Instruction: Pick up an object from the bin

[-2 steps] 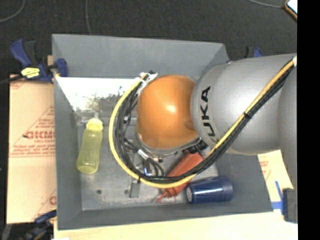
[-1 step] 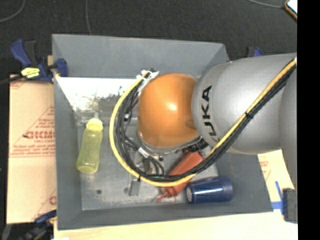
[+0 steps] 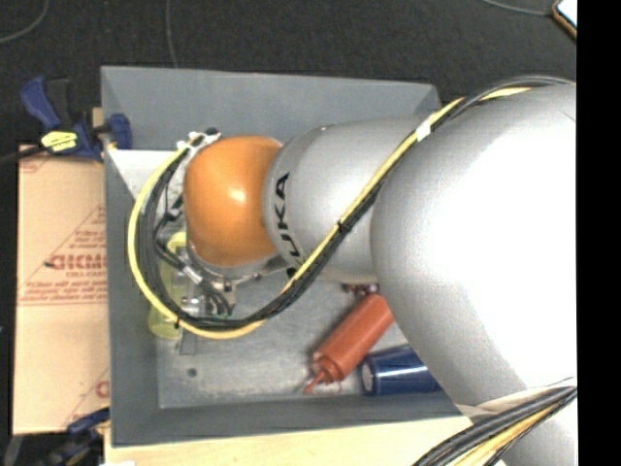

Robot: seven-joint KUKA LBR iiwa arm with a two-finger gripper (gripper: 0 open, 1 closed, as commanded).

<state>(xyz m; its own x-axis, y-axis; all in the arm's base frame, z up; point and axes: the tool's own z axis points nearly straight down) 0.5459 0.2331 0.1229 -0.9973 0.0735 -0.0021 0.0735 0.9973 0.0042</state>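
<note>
Much of the bin (image 3: 262,95) is covered by the arm (image 3: 466,231), which reaches in from the right. The bin's right part and much of its floor are hidden under it. The wrist is capped by the orange cover (image 3: 228,202), and yellow and black cables (image 3: 146,250) are looped round it on the left. Below the cover the gripper (image 3: 199,299) is seen as a knot of grey metal parts, low over the floor near the left wall. Its tip is masked by cables and cover, so whether the claw is apart or together cannot be told.

Just beside it, at the bin's left, a yellow-green thing (image 3: 160,320) is made out in patches through the cable loop. It is pale and rounded, but its kind and full shape cannot be told, nor whether it is touched by the gripper.

Well to the right, near the front wall, a red bottle (image 3: 351,341) is laid on its side, its upper end cut off by the arm. A blue can (image 3: 396,373) lies just beside it, half hidden.
</note>
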